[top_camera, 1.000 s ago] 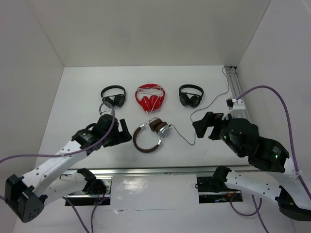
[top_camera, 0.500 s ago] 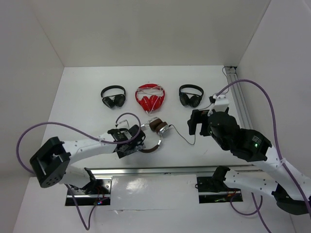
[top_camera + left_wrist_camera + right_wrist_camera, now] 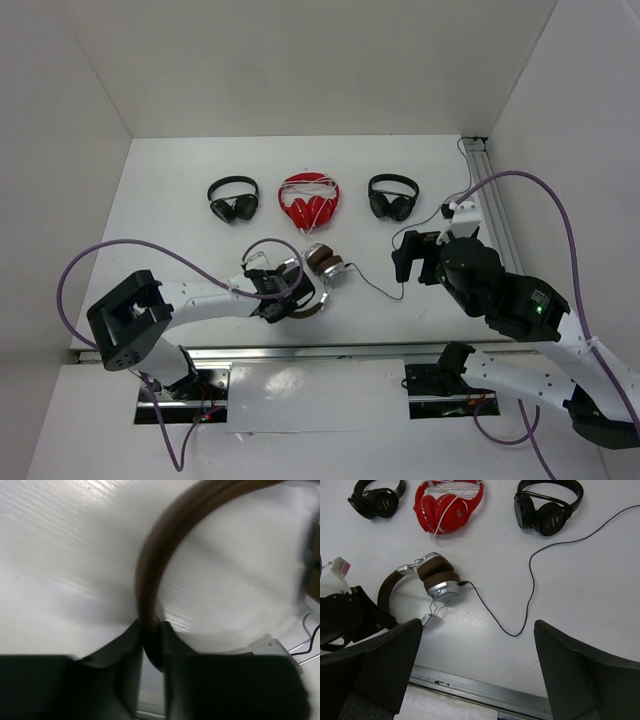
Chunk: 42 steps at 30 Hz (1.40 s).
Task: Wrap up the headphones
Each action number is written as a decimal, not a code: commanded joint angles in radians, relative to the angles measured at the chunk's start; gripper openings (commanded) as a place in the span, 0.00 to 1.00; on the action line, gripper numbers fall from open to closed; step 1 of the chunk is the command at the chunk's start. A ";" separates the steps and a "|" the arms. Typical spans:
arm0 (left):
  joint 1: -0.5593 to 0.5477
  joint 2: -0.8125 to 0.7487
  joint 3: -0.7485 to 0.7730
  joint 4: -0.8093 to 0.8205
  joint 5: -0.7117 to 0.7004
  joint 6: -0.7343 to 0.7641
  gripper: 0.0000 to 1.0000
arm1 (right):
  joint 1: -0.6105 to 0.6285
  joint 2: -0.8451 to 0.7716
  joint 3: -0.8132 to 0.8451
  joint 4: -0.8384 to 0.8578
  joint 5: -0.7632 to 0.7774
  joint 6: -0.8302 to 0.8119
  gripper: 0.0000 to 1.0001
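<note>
The headphones point(image 3: 325, 263) lie on the white table, brown ear pads and silver cups point(image 3: 440, 582) stacked, with the brown headband point(image 3: 165, 540) curving toward the left arm. My left gripper point(image 3: 297, 300) is shut on the headband; the left wrist view shows both jaws pressed against the band at my left gripper point(image 3: 150, 632). The thin dark cable point(image 3: 532, 587) runs from the cup in a loop to the right and off toward the back right. My right gripper point(image 3: 477, 672) hovers open above the table right of the headphones, holding nothing, also seen as the right gripper point(image 3: 415, 258).
At the back stand a red pair with white cord point(image 3: 309, 200) and two black pairs point(image 3: 233, 199) point(image 3: 393, 196). A metal rail point(image 3: 487, 185) runs along the right wall and another rail point(image 3: 330, 352) along the table's near edge.
My left arm swung right to the headphones and its jaws closed on the brown headband. The right arm shifted slightly, still open.
</note>
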 commanded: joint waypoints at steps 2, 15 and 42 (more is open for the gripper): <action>-0.014 -0.021 -0.067 -0.073 -0.011 -0.055 0.11 | 0.008 0.001 -0.005 0.044 0.023 -0.003 1.00; -0.177 -0.190 0.087 -0.662 -0.200 -0.245 0.00 | 0.008 -0.069 -0.025 0.131 -0.099 -0.050 1.00; -0.048 -0.526 0.948 -0.781 -0.381 0.654 0.00 | 0.008 0.026 -0.147 0.437 -0.551 -0.314 0.94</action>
